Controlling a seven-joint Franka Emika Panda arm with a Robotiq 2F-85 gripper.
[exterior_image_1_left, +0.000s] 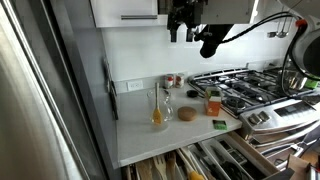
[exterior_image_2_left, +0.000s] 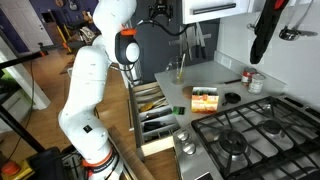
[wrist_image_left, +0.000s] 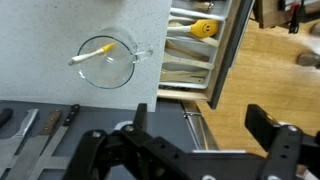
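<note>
In an exterior view we see the gripper (exterior_image_1_left: 181, 34) up by the cabinet (exterior_image_1_left: 125, 10), with the glass jug (exterior_image_1_left: 158, 108) on the counter (exterior_image_1_left: 140, 135) below, well apart. In an exterior view, gripper (exterior_image_2_left: 161, 15) high and jug (exterior_image_2_left: 180, 70) near the wall. Wrist view: gripper (wrist_image_left: 198, 120) jaws spread wide, empty. The jug (wrist_image_left: 105, 62) holds a stick (wrist_image_left: 92, 54), maybe a spoon.

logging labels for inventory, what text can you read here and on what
No text is readable.
box on the counter: print too blurred.
jar by the stove: label too small.
yellow thing in the drawer: a face mark, no words.
</note>
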